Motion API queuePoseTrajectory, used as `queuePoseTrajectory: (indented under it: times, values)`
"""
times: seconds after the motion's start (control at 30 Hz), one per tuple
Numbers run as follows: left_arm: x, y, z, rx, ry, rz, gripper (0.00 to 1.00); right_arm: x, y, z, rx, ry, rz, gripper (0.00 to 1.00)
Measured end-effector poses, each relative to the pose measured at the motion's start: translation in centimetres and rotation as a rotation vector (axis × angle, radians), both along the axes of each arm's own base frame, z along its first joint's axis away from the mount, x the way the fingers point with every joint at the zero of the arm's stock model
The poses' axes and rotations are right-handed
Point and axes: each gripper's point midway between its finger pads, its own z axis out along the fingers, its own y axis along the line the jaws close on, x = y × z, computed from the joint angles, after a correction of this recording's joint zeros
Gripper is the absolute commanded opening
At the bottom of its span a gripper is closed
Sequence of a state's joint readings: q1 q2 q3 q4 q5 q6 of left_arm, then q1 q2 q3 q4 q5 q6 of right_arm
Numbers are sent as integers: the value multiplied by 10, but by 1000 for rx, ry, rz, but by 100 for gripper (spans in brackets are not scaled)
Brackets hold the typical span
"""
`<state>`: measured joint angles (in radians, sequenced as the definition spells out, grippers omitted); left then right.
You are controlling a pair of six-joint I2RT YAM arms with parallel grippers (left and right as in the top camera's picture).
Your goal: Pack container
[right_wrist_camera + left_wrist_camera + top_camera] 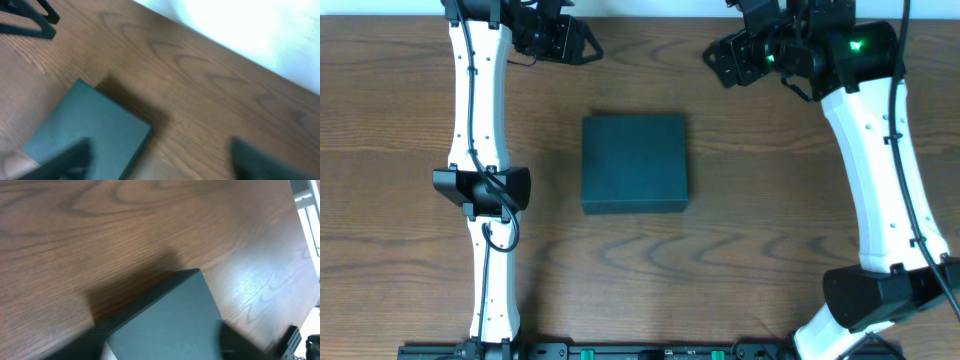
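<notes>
The container (634,163) is a dark teal-green square box lying in the middle of the wooden table with its lid down flat. My left gripper (588,47) hovers at the far left, behind the box and apart from it, its fingers spread wide and holding nothing. My right gripper (713,60) hovers at the far right, also behind the box, open and empty. The left wrist view shows the container (170,320) low in the frame between the blurred dark fingers (240,342). In the right wrist view the container (90,125) lies at lower left, partly behind one finger (65,160).
The left arm's elbow (480,188) hangs over the table left of the box. The right arm (880,180) runs down the right side to its base (880,290). The table's far edge (225,45) meets a bright white background.
</notes>
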<state>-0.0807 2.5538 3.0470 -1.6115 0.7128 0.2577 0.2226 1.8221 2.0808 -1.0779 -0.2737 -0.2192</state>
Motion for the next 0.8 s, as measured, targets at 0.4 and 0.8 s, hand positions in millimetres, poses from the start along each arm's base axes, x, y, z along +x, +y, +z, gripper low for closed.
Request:
queuePoseTrajectory:
  times: [0.4, 0.8]
  values:
    - [6, 22, -8, 100, 85, 209, 95, 7, -15, -1, -66, -24, -67, 99]
    - [5, 20, -10, 104, 130, 282, 95, 8, -17, -1, -75, -26, -76, 99]
